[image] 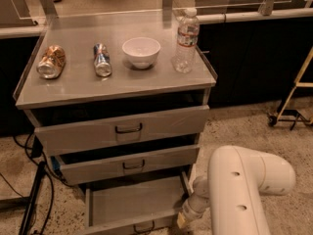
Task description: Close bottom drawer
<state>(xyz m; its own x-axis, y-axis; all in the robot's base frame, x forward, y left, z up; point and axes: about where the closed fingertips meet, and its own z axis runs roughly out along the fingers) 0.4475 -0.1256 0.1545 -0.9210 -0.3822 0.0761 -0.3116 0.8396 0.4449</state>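
Observation:
The bottom drawer (pixel 132 199) of the grey metal cabinet is pulled far out, an empty shallow tray with a low front panel and a small dark handle (pixel 143 227) at the bottom edge of the view. The gripper (pixel 182 221) sits at the drawer's front right corner, at the end of my white arm (pixel 244 190). The middle drawer (pixel 128 164) and the top drawer (pixel 124 129) stand slightly ajar above it.
On the cabinet top lie two cans (pixel 51 61) (pixel 102 59) on their sides, a white bowl (pixel 141 51) and an upright water bottle (pixel 186 41). Black cables (pixel 34 195) run down the left. A wheeled frame (pixel 288 111) stands at the right.

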